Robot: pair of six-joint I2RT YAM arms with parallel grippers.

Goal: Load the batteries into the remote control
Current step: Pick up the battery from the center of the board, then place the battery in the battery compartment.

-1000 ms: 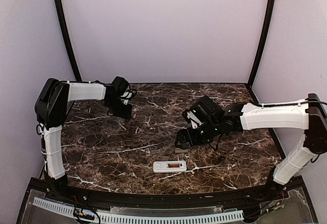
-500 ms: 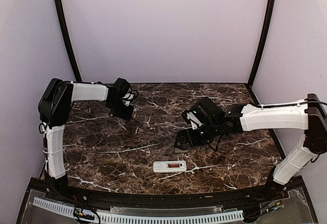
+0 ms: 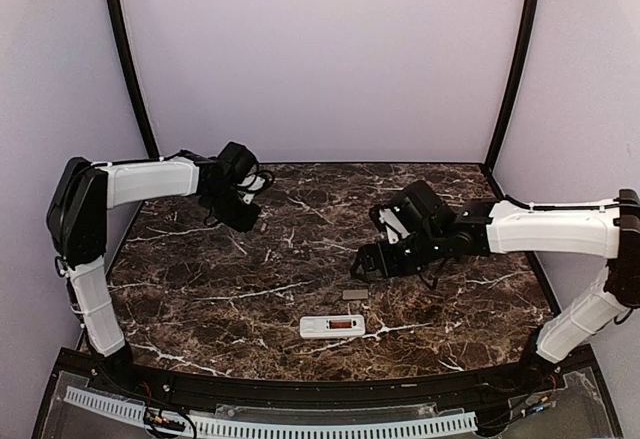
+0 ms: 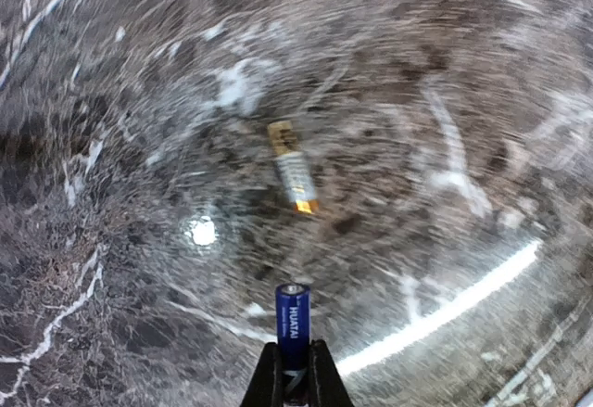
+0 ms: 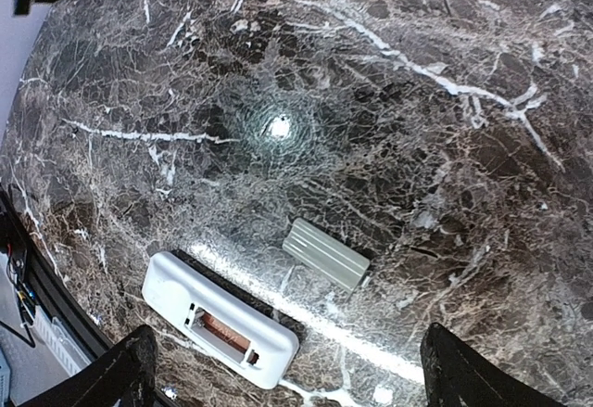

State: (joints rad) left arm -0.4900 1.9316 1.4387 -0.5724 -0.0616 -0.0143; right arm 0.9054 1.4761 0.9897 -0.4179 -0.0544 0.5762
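In the left wrist view my left gripper (image 4: 294, 359) is shut on a blue battery (image 4: 293, 322), which stands up between the fingers above the marble. A second battery (image 4: 294, 178), gold at both ends, lies on the table beyond it. The white remote control (image 5: 218, 319) lies back up near the front edge, its recessed compartment uncovered and coppery inside. My right gripper (image 5: 289, 375) hangs open above it, nothing between its fingers. From above, the left gripper (image 3: 243, 215) is at the back left, the right gripper (image 3: 368, 262) right of centre, and the remote control (image 3: 332, 326) in front.
A small ribbed grey-white cover piece (image 5: 325, 254) lies flat on the marble just behind the remote, also visible from above (image 3: 354, 295). Black frame posts rise at the back corners, and a black rail runs along the table's front edge.
My left gripper has shut on the blue battery, and the left arm's shoulder swung left. My right gripper drew back and to the right, away from the cover piece.
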